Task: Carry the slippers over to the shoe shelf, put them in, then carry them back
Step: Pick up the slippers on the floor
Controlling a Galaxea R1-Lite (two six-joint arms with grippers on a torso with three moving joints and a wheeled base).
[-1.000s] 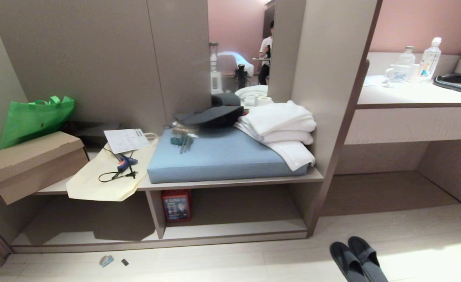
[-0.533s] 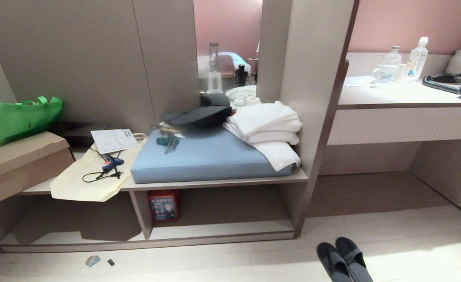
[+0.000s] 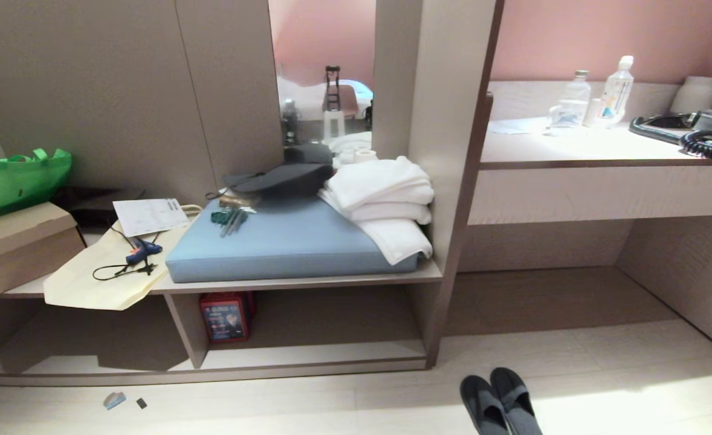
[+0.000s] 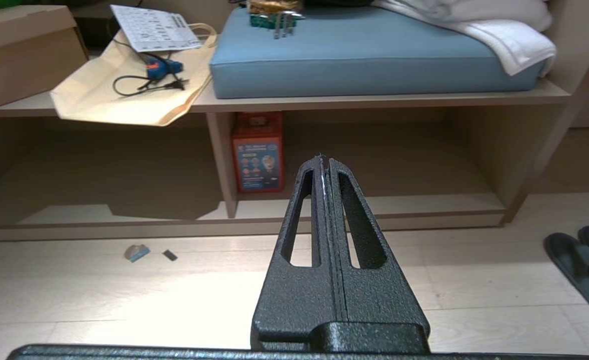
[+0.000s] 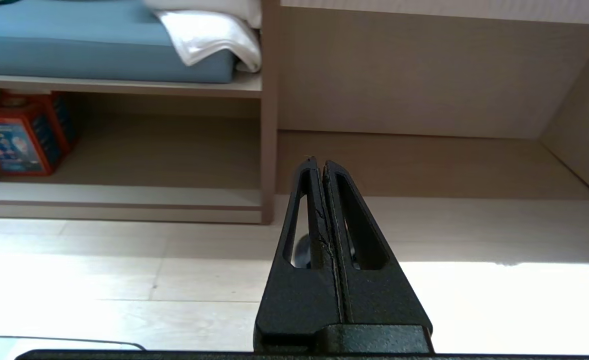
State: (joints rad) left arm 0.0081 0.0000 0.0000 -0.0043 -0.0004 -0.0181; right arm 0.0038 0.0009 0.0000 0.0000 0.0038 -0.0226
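Nearest us, both L gripper (image 4: 324, 162) and R gripper (image 5: 319, 162) are clenched on nothing, above bare floor; the slippers (image 3: 500, 403) lie side by side on the floor, well apart from either jaws, toes partly cut off at frame edge. Farther, the shoe shelf (image 3: 307, 364) holds a red box (image 3: 223, 316) by its divider, label print too small to read.

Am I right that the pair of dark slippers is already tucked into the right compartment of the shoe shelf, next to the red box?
Not quite. The slippers lie side by side on the floor in front of the shoe shelf, off to its right, as the head view shows. Only the red box is in the right compartment.
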